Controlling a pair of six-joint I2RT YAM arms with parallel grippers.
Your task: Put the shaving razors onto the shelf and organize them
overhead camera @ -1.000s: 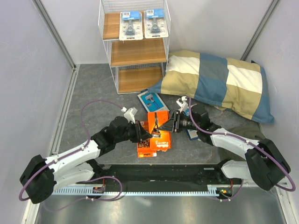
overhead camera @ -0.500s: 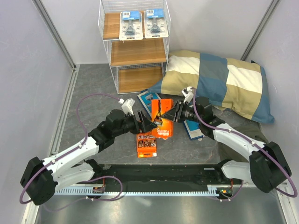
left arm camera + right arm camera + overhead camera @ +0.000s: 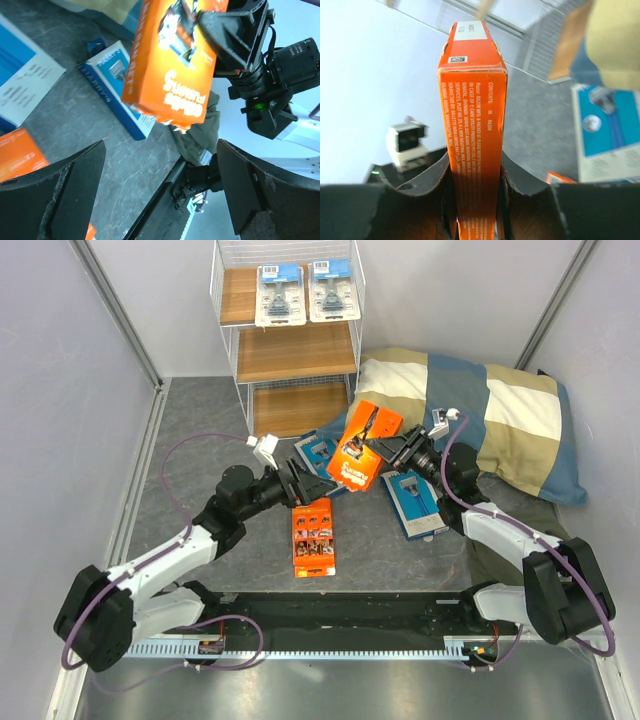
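In midair, right claw (image 3: 378,447) clamps orange Gillette pack (image 3: 476,100); left claw (image 3: 314,486) gapes empty

**Pack Partly Seen**

Left wrist view: the held orange pack (image 3: 172,60) runs off the top edge and covers part of a blue box (image 3: 110,67) behind it. Right wrist view: its lower end vanishes inside the right gripper (image 3: 475,175), and the shelf (image 3: 542,50) beyond it is blurred.

Orange cardboard razor box (image 3: 475,125), narrow side, right wrist view: fine white print running lengthwise. Legible: "CONTENTS", "RAZOR", "GILLETTE INDIA LIMITED", "MAHARASHTRA, INDIA". Remaining lines too small to read. White sticker at 12 o'clock end, unreadable.

Same box (image 3: 175,65), left wrist view: white "FUSION" upside down, toward 5 o'clock corner.

Blue cardboard razor box (image 3: 117,82), at 8 o'clock of orange box: "HARRY'S" along spine.
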